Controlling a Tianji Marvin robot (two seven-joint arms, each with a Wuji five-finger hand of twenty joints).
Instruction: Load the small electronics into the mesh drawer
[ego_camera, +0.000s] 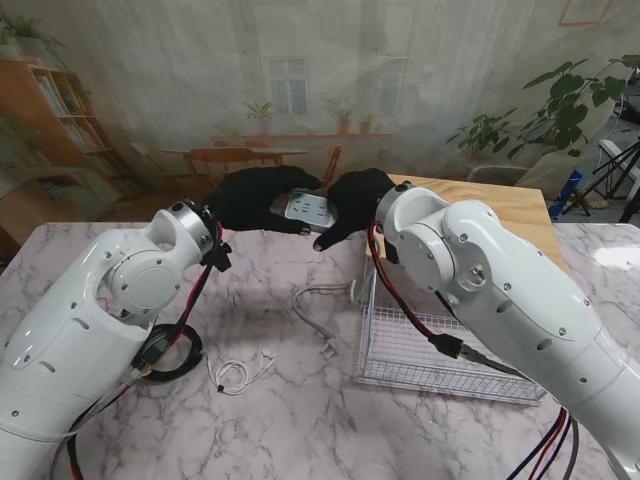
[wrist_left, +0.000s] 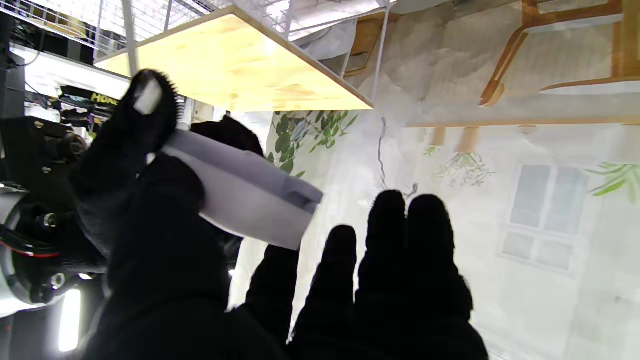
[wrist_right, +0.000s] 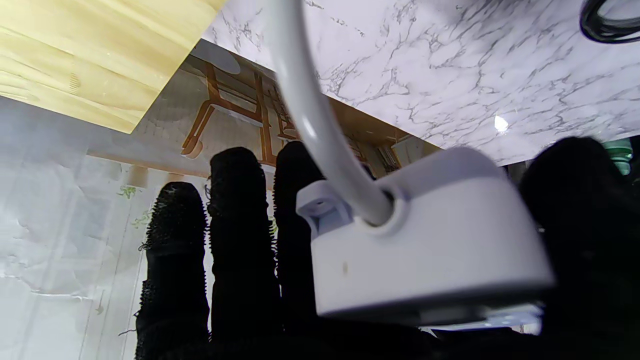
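A white power strip (ego_camera: 308, 210) with a white cord (ego_camera: 318, 300) is held up above the table's far middle, between my two black-gloved hands. My left hand (ego_camera: 255, 198) is letting go of its left end; in the left wrist view the thumb (wrist_left: 142, 110) is still by the strip (wrist_left: 250, 200) while the other fingers (wrist_left: 400, 260) stretch out. My right hand (ego_camera: 355, 200) holds the right end; in the right wrist view the strip (wrist_right: 430, 250) sits between thumb and fingers (wrist_right: 240, 240), with its cord (wrist_right: 305, 100) trailing off. The mesh drawer (ego_camera: 420, 345) stands pulled out to the right, nearer to me.
White earphones (ego_camera: 238, 372) lie on the marble table (ego_camera: 300, 430) near my left arm, beside a black coiled cable (ego_camera: 178, 352). The drawer's wooden top (ego_camera: 500, 205) sits at the far right. My right forearm reaches over the drawer.
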